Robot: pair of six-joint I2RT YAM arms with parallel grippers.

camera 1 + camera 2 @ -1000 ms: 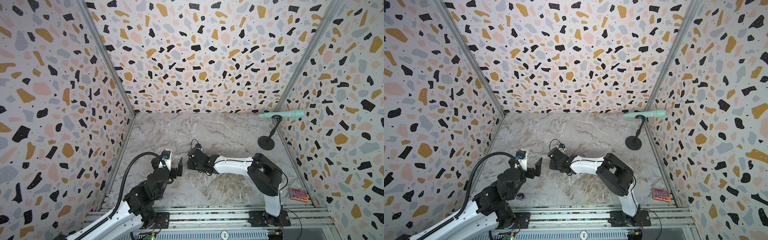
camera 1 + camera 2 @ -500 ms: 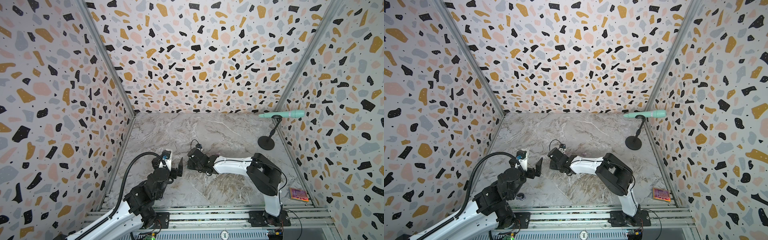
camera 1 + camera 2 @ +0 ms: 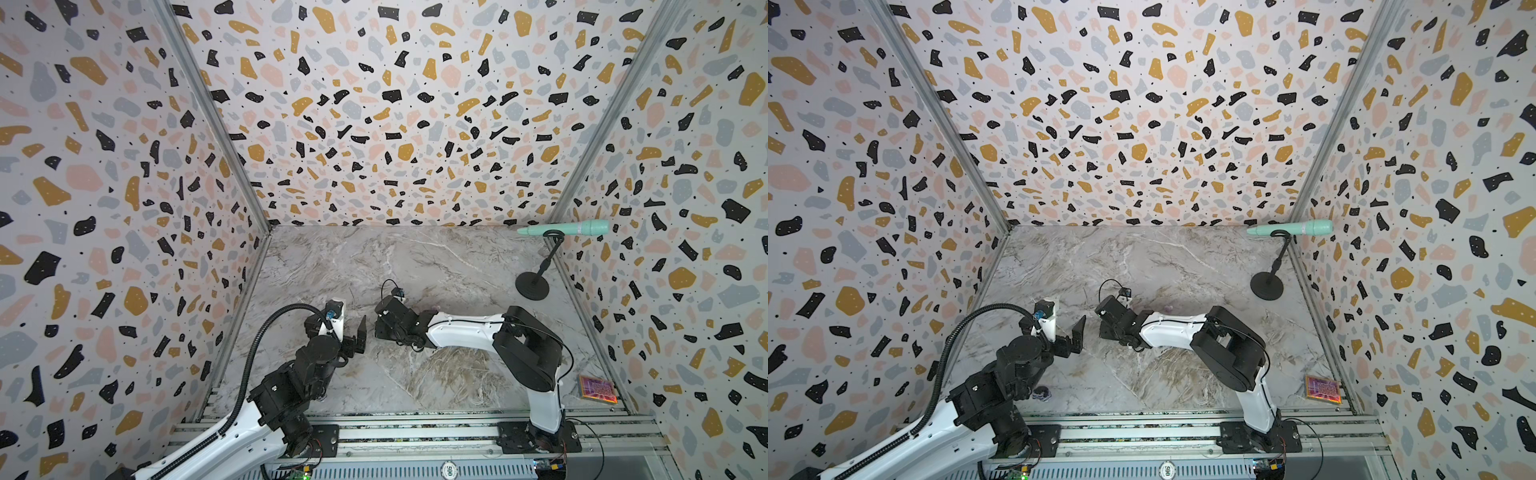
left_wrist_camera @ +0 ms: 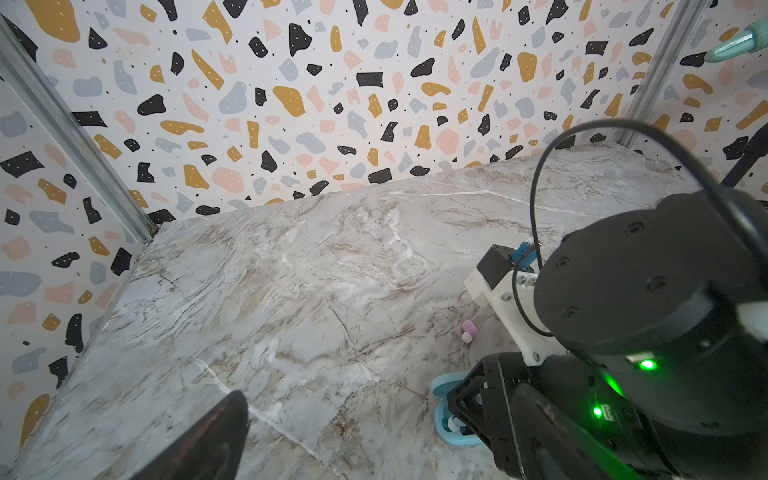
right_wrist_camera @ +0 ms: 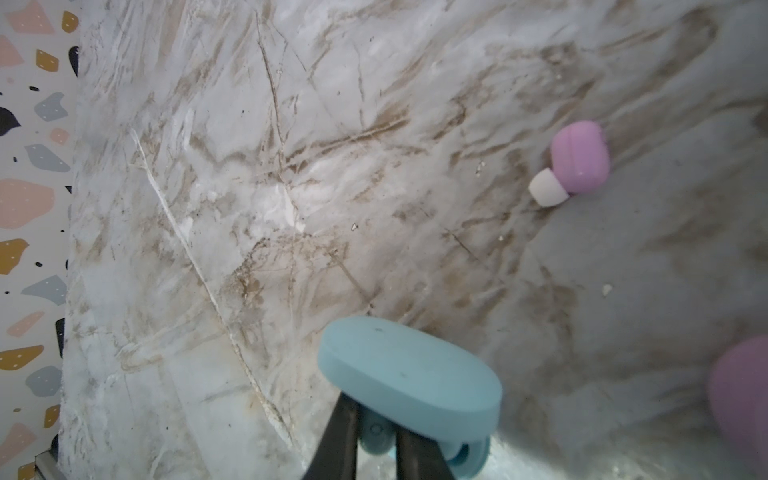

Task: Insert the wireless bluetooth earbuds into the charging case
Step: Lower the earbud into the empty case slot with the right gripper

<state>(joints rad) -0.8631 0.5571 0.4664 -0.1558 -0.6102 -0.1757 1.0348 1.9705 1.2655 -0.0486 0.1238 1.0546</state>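
A pale blue charging case (image 5: 409, 374) lies open on the marble table, lid raised; the left wrist view shows the case (image 4: 446, 419) too. My right gripper (image 5: 376, 446) is shut on a pale blue earbud (image 5: 376, 436), held right at the case's base under the lid. A pink earbud (image 5: 577, 160) with a white tip lies loose beyond the case, and the left wrist view shows this earbud (image 4: 468, 330) as well. In both top views the right gripper (image 3: 379, 330) hides the case. My left gripper (image 3: 336, 332) hangs open and empty just left of it.
A blurred pink rounded shape (image 5: 744, 395) sits at the edge of the right wrist view. A teal microphone (image 3: 565, 228) on a black stand (image 3: 533, 286) stands at the back right. A small colourful card (image 3: 598, 388) lies front right. Patterned walls enclose the table.
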